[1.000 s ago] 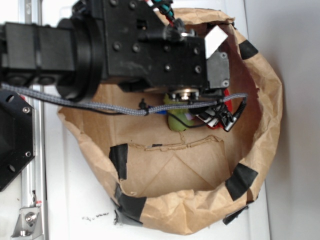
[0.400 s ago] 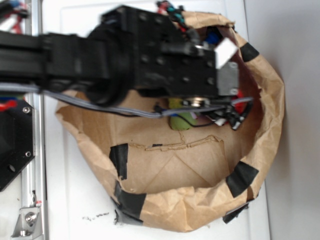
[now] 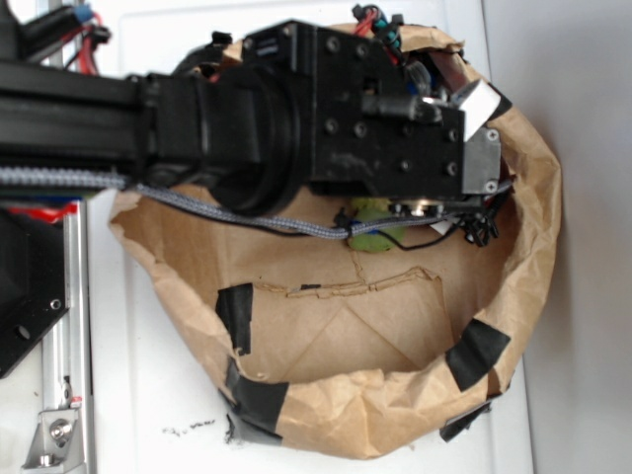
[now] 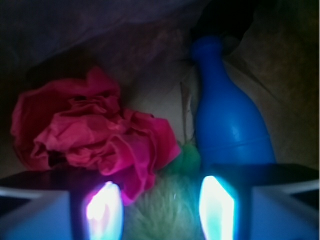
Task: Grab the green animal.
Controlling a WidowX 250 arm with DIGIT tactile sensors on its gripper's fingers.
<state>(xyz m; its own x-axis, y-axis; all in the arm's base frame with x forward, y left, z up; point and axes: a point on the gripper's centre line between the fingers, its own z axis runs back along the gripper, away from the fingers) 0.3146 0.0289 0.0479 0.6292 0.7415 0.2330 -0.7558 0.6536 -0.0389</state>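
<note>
White tabletop (image 3: 138, 395), grey wall (image 3: 592, 59)

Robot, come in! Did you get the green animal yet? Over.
Gripper open, fingers either side of green animal. Not grabbed yet. Red crumpled thing and blue bottle crowd close behind.

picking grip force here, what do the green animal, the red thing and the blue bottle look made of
The green animal looks like soft plush: fuzzy pale-green fibres between the gripper fingers. The red thing seems to be thin crumpled fabric, matte with many ruffled folds. The blue bottle looks like hard plastic, smooth with a dull sheen.
</note>
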